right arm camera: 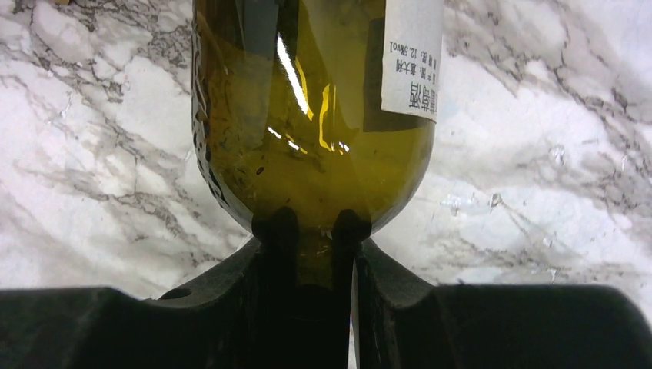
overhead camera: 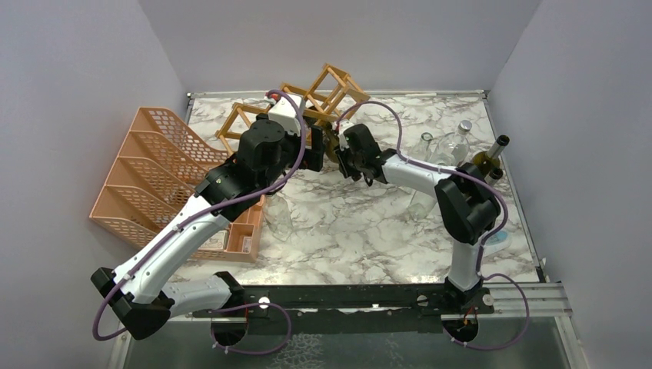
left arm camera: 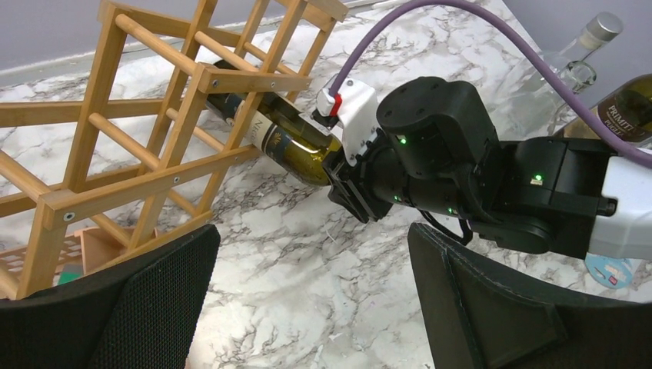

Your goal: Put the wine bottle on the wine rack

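Right gripper is clamped tight on the very bottom of the wine bottle, with olive glass bulging out past both fingers. Neck end is poked into a cell of the wine rack, and the fat end sticks out over the marble table. Left gripper hangs wide open nearby, holding nothing. Tip imo: push slowly, straight along the bottle's own axis, and don't let go until the body sits on the slats, since that rack looks light enough to skid
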Motion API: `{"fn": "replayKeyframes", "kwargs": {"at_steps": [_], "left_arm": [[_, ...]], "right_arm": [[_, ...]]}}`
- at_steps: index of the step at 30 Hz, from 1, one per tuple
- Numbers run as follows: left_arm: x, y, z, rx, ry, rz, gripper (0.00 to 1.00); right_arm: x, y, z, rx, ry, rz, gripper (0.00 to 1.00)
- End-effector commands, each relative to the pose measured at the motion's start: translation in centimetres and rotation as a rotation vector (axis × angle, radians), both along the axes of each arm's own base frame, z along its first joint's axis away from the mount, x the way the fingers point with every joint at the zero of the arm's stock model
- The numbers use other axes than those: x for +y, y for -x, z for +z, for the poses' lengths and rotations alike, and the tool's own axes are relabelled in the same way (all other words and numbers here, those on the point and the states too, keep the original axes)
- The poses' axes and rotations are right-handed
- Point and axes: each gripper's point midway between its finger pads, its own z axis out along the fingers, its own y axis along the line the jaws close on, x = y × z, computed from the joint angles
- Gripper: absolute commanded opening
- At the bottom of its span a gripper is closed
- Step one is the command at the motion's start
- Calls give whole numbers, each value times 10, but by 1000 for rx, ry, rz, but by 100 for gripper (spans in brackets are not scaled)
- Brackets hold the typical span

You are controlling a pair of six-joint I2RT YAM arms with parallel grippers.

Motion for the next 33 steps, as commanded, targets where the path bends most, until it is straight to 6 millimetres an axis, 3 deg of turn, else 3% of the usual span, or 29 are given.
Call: {"fn": "replayKeyframes", "kwargs": {"at_steps": [1,5,10,17,20,28,31,33], "left_arm": [[6,-4,11,-24,-7,25,99],[7,-5,9,-19,-13,28,99],[10,-5,9,-18,-15,34,99],[11,-6,9,-15,-12,38,99],[13,-6,10,-14,-5,43,99],[16,-6,12,-20,-4,46,99],[19,-6,14,-28,-8,52,99],[21,-6,27,-53,7,54,99]], "right_arm": [[46,-42,66,-233,-138,116,5],[49,-58,64,-234,-131,106,15],[53,-72,61,-230,-125,70,35],[62,-85,57,-222,-127,58,40],[63,-89,54,-221,-122,53,49],[64,-83,53,-195,-121,70,56],[58,-78,65,-204,-132,60,62],[56,-73,80,-216,-151,60,65]]}}
